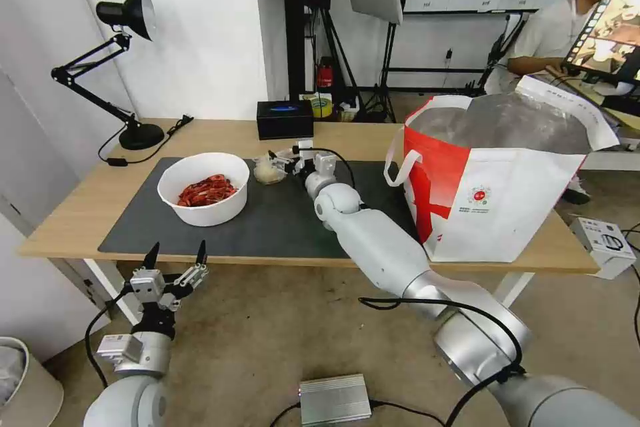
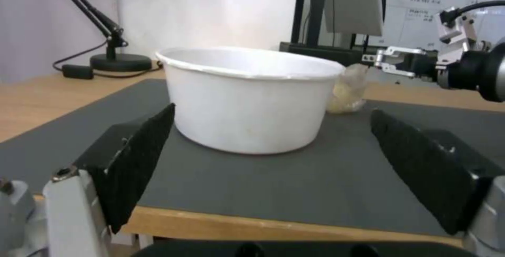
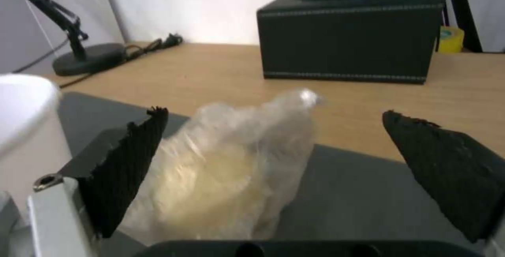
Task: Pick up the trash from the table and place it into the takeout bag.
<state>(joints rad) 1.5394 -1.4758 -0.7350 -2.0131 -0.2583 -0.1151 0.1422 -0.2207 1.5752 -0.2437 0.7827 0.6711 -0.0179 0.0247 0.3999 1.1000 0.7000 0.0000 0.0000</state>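
The white bowl of red shells stands on the left part of the dark grey mat; in the left wrist view it is the white bowl. A small clear bag of whitish stuff lies just right of it. My right gripper reaches over the table and is open, with the clear bag between its fingers, close to one pad. My left gripper is open, a little above and in front of the table's front edge, facing the bowl. The takeout bag stands open at the table's right end.
A black rectangular box sits at the table's back edge behind the clear bag. A black desk lamp stands at the back left corner with its cord on the wood. A silver box with cables lies on the floor.
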